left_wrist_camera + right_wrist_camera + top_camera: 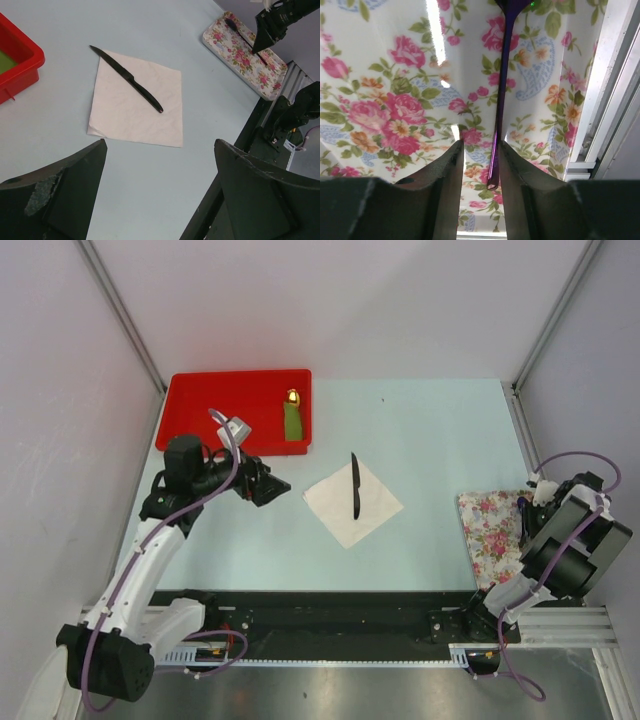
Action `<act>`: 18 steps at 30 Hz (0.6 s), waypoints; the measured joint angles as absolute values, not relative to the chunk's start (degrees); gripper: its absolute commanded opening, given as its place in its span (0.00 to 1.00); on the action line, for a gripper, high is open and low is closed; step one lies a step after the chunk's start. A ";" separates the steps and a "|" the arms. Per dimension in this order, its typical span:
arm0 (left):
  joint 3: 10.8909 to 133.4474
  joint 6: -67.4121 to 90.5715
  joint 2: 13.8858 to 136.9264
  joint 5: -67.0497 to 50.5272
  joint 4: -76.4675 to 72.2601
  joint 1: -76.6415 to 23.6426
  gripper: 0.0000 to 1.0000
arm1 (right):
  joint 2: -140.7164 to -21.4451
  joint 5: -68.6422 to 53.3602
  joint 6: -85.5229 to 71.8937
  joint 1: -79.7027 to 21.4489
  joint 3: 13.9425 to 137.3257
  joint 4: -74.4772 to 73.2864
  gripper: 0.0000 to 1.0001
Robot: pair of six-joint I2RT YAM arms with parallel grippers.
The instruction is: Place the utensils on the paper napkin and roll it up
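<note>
The task is about half begun. The knife (354, 485) already lies on the napkin (378, 503), which sits flat and unrolled at the middle of the table (430, 430). The knife runs across it from corner to middle, its tip just past the far corner. The spoon (500, 100) is not there yet: it rests on the floral tray (490, 525) at the right edge, well apart from the napkin. The right gripper (481, 150) is low over that tray, its jaws part-way apart and straddling the end of the spoon's handle, which lies nearer the right finger. No firm pinch shows yet, so I judge the spoon is not lifted. The left gripper (270, 483) hangs just left of the napkin with its fingers spread wide, holding nothing. Behind it the red tray (240, 375) holds a green piece (292, 420), which is no part of this job. What is left, by my reckoning: grip the spoon, carry it across and lay it beside the knife, then roll the napkin around both. The thin paper will likely need one gripper to steady it while the other turns it.
</note>
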State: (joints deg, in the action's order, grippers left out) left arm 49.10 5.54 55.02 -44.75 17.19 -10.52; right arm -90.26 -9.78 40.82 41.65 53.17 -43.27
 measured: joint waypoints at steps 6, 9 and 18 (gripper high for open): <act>49.19 5.58 56.40 -44.71 16.67 -10.52 0.93 | -91.11 -7.14 40.58 39.77 51.64 -39.92 0.15; 49.19 5.61 57.06 -44.69 16.34 -10.52 0.93 | -90.19 -5.93 40.45 38.44 50.43 -39.03 0.02; 49.19 6.90 57.60 -44.69 13.93 -10.52 0.93 | -88.90 -5.89 39.66 38.00 50.02 -38.85 0.00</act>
State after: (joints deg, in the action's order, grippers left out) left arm 49.19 6.90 57.60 -44.69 13.93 -10.52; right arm -88.90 -5.89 39.66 38.00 50.02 -38.85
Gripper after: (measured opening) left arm 0.929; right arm 0.021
